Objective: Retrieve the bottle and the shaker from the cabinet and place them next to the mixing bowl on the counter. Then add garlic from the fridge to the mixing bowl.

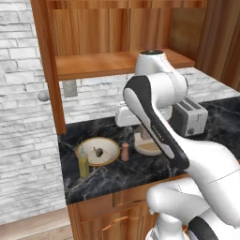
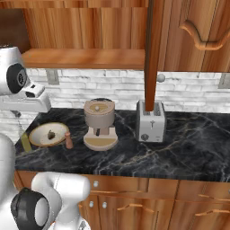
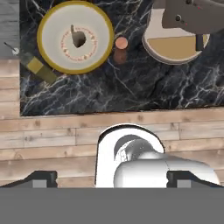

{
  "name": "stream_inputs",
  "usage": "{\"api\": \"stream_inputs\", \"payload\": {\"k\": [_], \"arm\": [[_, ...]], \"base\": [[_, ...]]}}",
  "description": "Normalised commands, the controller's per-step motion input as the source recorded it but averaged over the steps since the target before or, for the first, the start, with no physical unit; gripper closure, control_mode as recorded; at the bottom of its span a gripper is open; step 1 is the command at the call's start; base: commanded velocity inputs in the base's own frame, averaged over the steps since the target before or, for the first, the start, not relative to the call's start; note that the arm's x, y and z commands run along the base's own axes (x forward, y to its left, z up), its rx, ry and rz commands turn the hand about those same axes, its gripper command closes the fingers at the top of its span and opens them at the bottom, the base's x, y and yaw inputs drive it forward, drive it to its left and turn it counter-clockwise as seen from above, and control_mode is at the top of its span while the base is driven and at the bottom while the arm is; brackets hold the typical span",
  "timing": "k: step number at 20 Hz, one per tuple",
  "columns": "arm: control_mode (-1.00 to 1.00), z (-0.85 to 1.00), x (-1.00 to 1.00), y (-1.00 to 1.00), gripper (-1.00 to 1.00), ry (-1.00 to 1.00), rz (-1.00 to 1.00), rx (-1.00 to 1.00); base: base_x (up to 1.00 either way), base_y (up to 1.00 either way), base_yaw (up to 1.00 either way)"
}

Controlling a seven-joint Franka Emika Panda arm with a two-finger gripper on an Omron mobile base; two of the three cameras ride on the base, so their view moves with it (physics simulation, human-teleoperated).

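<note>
Black marble counter (image 1: 140,171) carries the mixing bowl (image 3: 75,37) near its left end, garlic (image 3: 78,38) inside, bottle (image 3: 39,69) at the corner, shaker (image 3: 120,49) just beside. Gripper (image 3: 111,180) hangs spread and empty above; retreat straight upward, clear of the coffee machine (image 2: 99,124).

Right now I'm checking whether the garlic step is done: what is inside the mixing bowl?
Inside the mixing bowl lies one small dark piece, near its middle; its shape fits garlic, but that is a guess. Whatever is beneath that piece is covered.
</note>
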Motion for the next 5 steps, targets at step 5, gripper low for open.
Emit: {"api": "stream_inputs", "payload": {"k": [5], "arm": [[-1.00, 0.50, -0.92, -0.17, -1.00, -0.16, 0.00, 0.00]], "base": [[0.00, 0.00, 0.00]]}}
